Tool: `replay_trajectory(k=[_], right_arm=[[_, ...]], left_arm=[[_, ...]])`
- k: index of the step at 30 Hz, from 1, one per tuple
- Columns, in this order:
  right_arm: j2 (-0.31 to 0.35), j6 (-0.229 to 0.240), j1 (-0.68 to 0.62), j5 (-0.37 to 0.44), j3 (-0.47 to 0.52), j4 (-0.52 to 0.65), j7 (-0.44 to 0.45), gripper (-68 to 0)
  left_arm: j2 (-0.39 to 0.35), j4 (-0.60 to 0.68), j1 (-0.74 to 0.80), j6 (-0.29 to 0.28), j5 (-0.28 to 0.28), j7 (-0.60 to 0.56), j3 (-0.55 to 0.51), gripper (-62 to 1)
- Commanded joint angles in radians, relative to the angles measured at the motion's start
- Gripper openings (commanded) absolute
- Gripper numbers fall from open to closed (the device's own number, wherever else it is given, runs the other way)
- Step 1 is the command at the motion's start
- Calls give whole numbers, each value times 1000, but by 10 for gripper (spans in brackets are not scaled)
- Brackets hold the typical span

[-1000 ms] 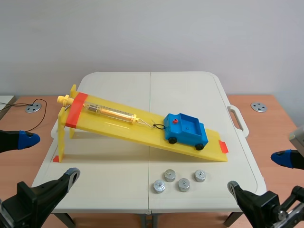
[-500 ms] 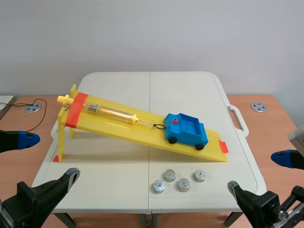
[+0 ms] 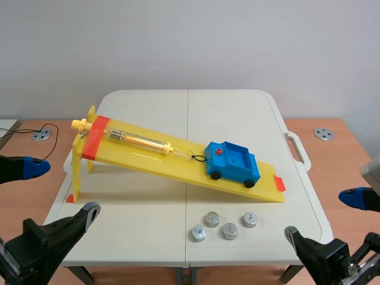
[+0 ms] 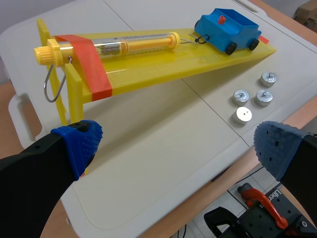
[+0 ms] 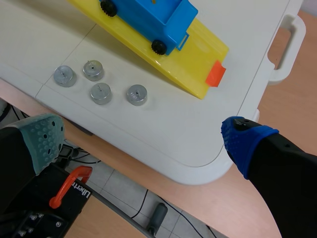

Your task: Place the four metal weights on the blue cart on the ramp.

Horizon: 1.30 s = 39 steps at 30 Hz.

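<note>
A blue cart (image 3: 233,162) stands empty low on the yellow ramp (image 3: 154,159), tied by a cord to a spring scale (image 3: 139,141). Several metal weights (image 3: 230,230) lie in a loose cluster on the white table in front of the ramp's low end. My left gripper (image 3: 71,187) hangs open over the table's front left corner, far from the weights (image 4: 242,114). My right gripper (image 3: 319,216) is open at the front right corner. In the right wrist view the weights (image 5: 101,92) lie ahead of it, with the cart (image 5: 148,17) beyond. Neither gripper holds anything.
The white folding table (image 3: 148,202) has a carrying handle (image 3: 297,148) on its right edge. The ramp's tall support post (image 3: 77,172) stands at the left. Round metal discs (image 3: 323,133) sit on the wooden desk on both sides, with a black cable (image 3: 35,127) at the left.
My left gripper has shifted slightly, its blue-padded finger a little higher than before. The cart, the weights and the right gripper have not moved.
</note>
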Motion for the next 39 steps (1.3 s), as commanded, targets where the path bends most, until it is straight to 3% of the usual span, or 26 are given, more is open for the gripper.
replay_trajectory(k=[1, 11, 19, 24, 26, 34, 39], right_arm=[[47, -10, 23, 41, 42, 85, 113, -15], [47, -10, 23, 41, 42, 85, 116, -14], [47, -6, 23, 40, 42, 85, 100, -15], [46, 65, 50, 2, 39, 85, 60, -15], [42, 72, 74, -1, 31, 85, 37, -15], [7, 80, 181, -1, -37, 84, -29, -17], [-24, 80, 246, -2, -99, 83, -109, -64]], left_arm=[[-14, 72, -6, -18, -74, -106, -18, 14], [-8, 73, -19, -21, -74, 16, -18, 14], [-5, 73, -19, -21, -74, 40, -18, -348], [14, 73, -19, -21, -74, 63, -18, -510], [22, 73, -19, -21, -74, 79, -18, -552], [26, 73, -19, -21, -74, 118, -18, -558], [45, 73, -19, -21, -74, 118, -18, -558]])
